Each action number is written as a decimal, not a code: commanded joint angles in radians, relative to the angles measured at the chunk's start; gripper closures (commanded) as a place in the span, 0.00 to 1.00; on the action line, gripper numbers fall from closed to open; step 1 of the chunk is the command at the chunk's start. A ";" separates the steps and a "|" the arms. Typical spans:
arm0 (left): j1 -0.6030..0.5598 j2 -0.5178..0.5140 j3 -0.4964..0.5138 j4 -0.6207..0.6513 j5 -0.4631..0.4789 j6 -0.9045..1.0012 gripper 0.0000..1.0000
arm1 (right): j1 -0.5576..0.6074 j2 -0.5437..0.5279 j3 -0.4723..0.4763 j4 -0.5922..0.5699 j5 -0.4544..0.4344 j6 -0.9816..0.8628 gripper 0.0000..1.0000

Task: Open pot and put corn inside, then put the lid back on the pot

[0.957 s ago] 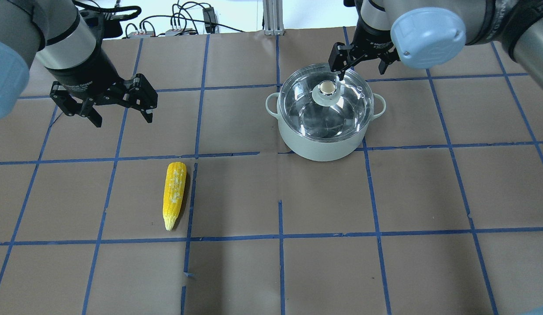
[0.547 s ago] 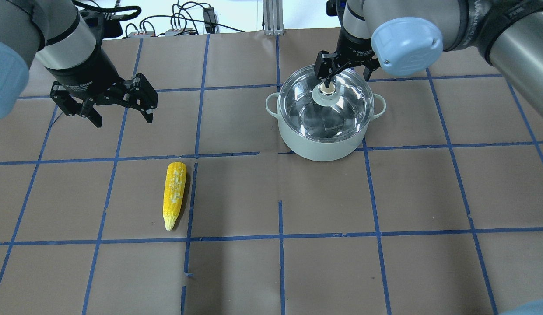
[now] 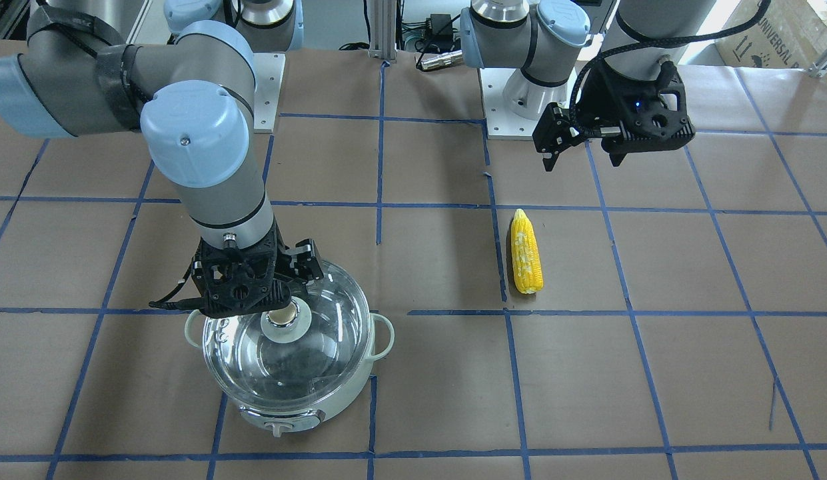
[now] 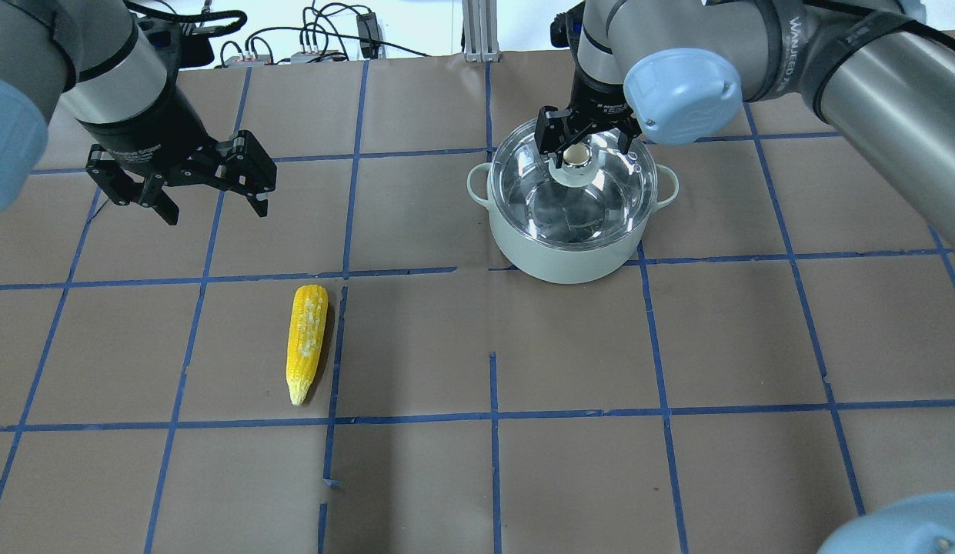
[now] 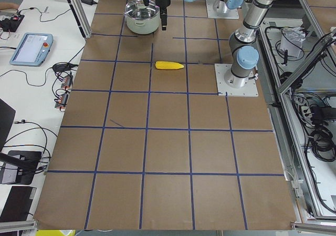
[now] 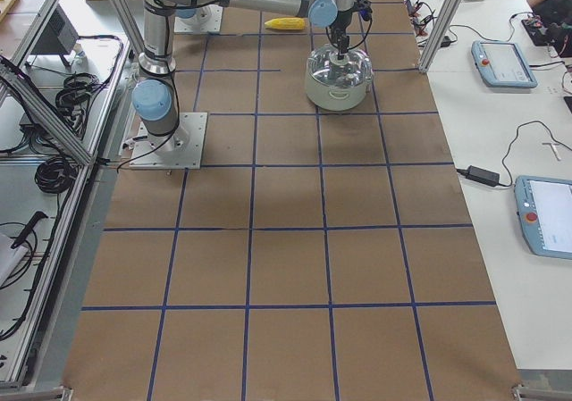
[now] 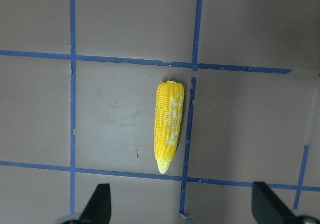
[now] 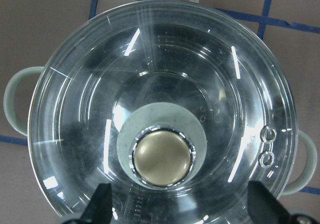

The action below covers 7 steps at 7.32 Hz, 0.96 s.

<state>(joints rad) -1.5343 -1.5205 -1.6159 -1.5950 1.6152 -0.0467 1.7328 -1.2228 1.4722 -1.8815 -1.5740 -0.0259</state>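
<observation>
The left gripper [image 4: 215, 209] hangs over the bench [image 4: 677, 346] with its fingers spread wide, holding nothing. The corn [image 4: 306, 342] lies flat on the bench below that gripper and well apart from it, its tapered end pointing toward the robot. In the left wrist view it sits roughly midway between the two fingertips, but far below them.

Further right stands the pot [image 4: 562, 258]. The glass lid [image 4: 600, 192] sits seated on the pot's rim, and nothing shows inside through the glass.

The right gripper [image 4: 582, 146] is directly over the lid's knob [image 4: 575, 155], fingers apart and gripping nothing. In the right wrist view the knob lies between the two fingertips, a little to one side of centre. Whether the tips are already down at knob height is hard to tell.

The step in hand looks like the first one, reaching for the lid to open the pot. The next move probably calls for a small drop until the fingers flank the knob. Then comes a firm close on it and a straight lift, so the lid clears the rim without dragging the pot.
</observation>
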 commanded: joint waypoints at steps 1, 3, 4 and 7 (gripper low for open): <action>-0.003 0.005 -0.002 -0.005 0.006 0.004 0.00 | 0.001 0.020 -0.006 -0.004 -0.001 -0.002 0.06; -0.003 -0.019 -0.004 -0.003 0.009 0.002 0.00 | 0.001 0.049 -0.019 -0.016 -0.001 -0.003 0.07; -0.001 -0.010 -0.009 -0.005 0.011 0.004 0.00 | 0.001 0.052 -0.020 -0.016 -0.001 -0.003 0.07; 0.000 -0.003 -0.022 0.000 0.012 0.007 0.00 | 0.002 0.054 -0.020 -0.016 -0.003 -0.005 0.24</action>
<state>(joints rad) -1.5343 -1.5263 -1.6290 -1.6007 1.6263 -0.0404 1.7344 -1.1696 1.4528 -1.8974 -1.5763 -0.0305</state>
